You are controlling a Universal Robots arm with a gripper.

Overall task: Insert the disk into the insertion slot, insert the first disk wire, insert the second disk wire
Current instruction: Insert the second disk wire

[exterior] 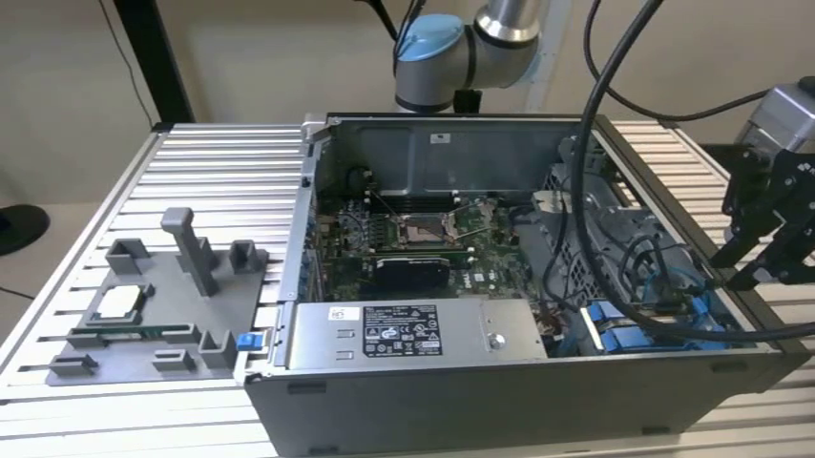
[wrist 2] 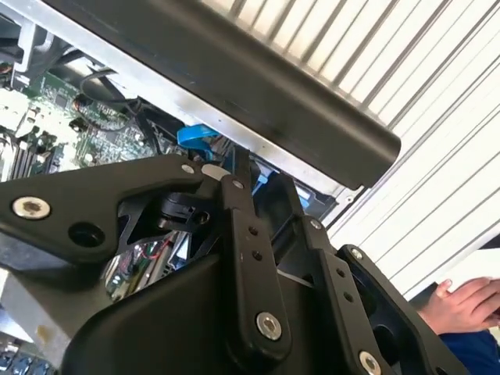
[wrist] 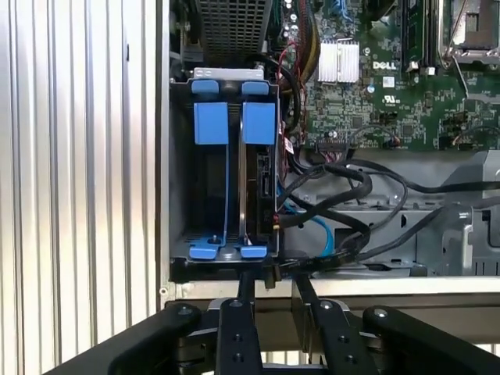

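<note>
The insertion slot [wrist: 181, 187] is a grey metal bay with blue plastic tabs at the case's edge, also in the exterior view [exterior: 631, 336]. A dark flat body stands edge-on in one half of it, between blue clips; it looks like the disk [wrist: 262, 181]. The other half looks dark and hollow. Black wires [wrist: 344, 178] and a blue wire [wrist: 322, 228] lie beside the bay; I cannot tell whether any is plugged in. My gripper [wrist: 272, 276] hangs over the case rim just outside the bay, at the exterior view's right [exterior: 746, 271], open a little with nothing between its fingers.
The open computer case [exterior: 510, 405] lies on a ribbed aluminium table [exterior: 204, 181]. A grey labelled power-supply box [exterior: 407, 334] sits along its near side. A grey fixture [exterior: 166, 315] with small parts stands at the exterior view's left. A person's hand [wrist 2: 469, 301] is just beyond the table's edge.
</note>
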